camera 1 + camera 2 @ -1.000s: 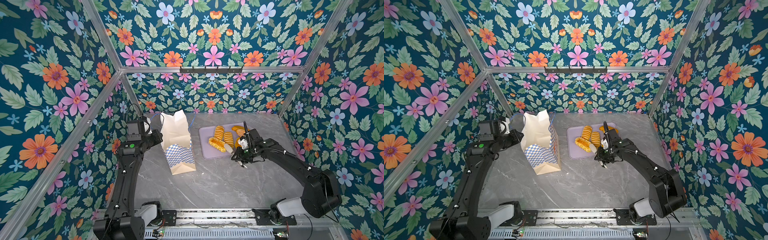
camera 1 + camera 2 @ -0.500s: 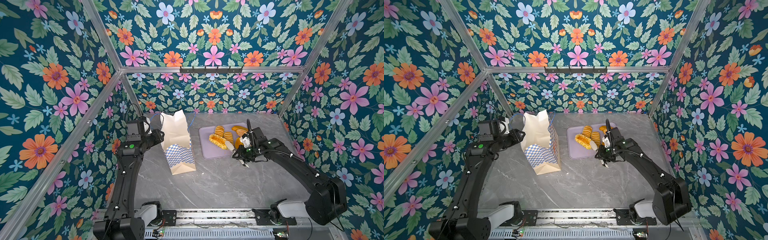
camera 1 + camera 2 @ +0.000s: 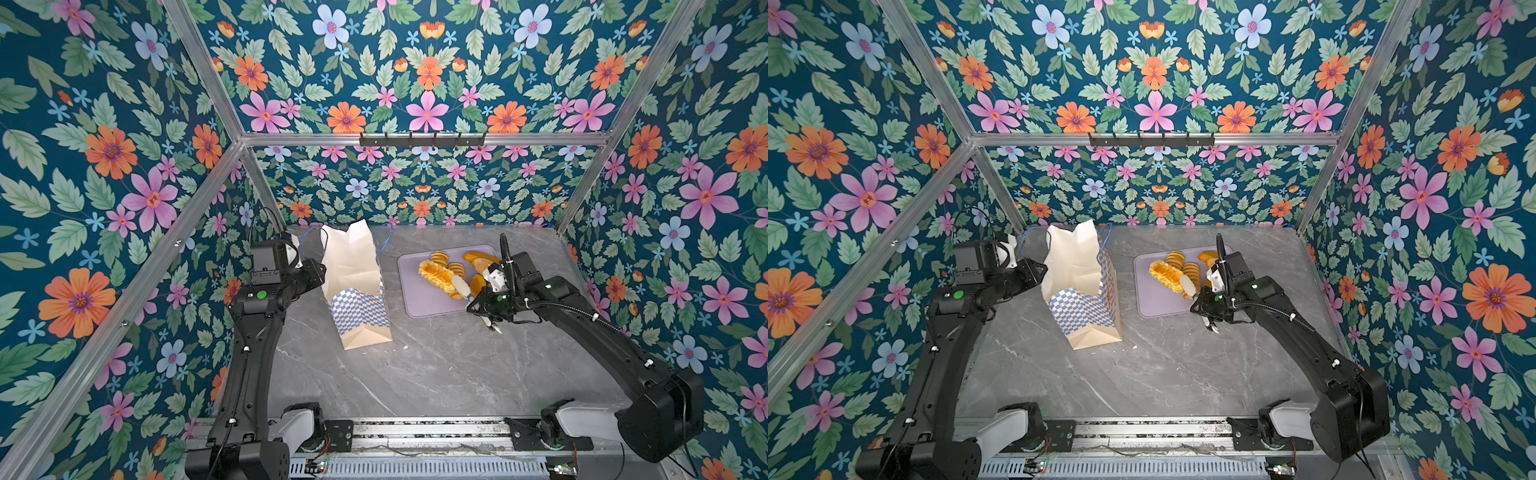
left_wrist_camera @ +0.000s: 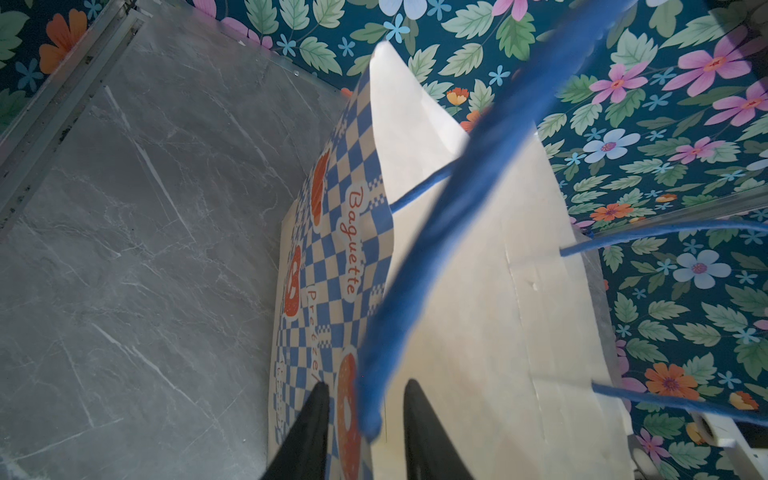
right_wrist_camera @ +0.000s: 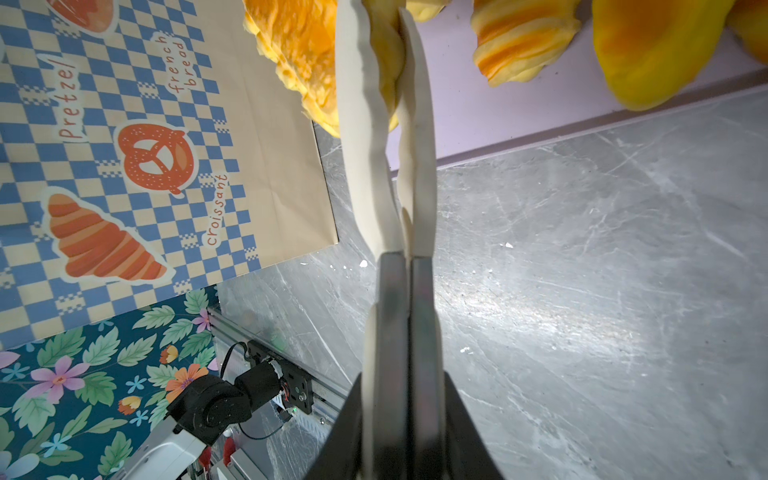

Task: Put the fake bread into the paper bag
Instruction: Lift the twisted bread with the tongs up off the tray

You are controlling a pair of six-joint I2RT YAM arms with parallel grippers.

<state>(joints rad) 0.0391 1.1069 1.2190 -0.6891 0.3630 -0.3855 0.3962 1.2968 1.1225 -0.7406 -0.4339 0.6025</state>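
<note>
Above marble (image 3: pixel 436 365), amid floral walls (image 3: pixel 424 70): right fingers (image 5: pixel 355 50) tight on bread (image 5: pixel 299 54), left fingers (image 4: pixel 313 424) apart.

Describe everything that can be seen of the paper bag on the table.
The paper bag is tall, of creased cream paper, with a blue-and-white chequered pattern outside and orange prints of a pretzel and a croissant with their names. Thin blue cord handles loop from its rim. It stands on its base on the grey table, mouth open upward, apart from the lilac tray. The left gripper has one finger on either side of one wall near the rim.
</note>
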